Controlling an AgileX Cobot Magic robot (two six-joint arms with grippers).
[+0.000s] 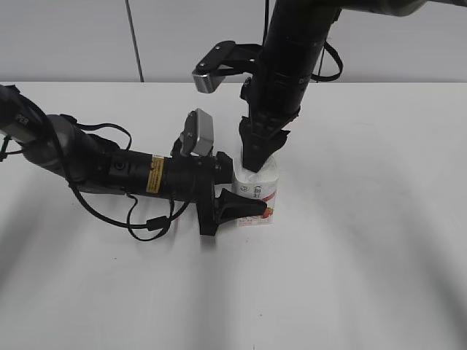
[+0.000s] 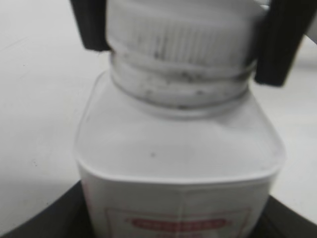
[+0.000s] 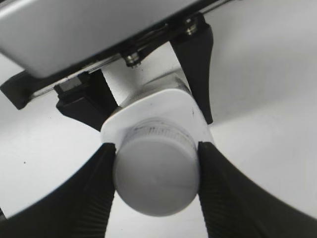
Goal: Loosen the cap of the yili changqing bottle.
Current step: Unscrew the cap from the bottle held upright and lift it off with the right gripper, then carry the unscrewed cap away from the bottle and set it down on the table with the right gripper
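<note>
The yili changqing bottle [image 1: 267,188] stands upright on the white table, a white squarish bottle with a pink-red label. My left gripper [image 1: 241,187] reaches in level from the left and is opening around the bottle's body; its dark fingers [image 2: 34,223] show at both lower corners of the left wrist view. From above, my right gripper [image 3: 156,181] is shut on the ribbed white cap [image 3: 156,178], with a black pad [image 3: 94,191] pressed on each side. The left wrist view shows the cap [image 2: 183,39] seated on the neck between those fingers [image 2: 280,44]. In the exterior view the right gripper [image 1: 259,159] hides most of the cap.
The white table [image 1: 365,255] stretches out on all sides of the bottle. The left arm and its looping cables [image 1: 139,219] lie low over the table's left half. A pale wall [image 1: 73,36] runs behind the table's far edge.
</note>
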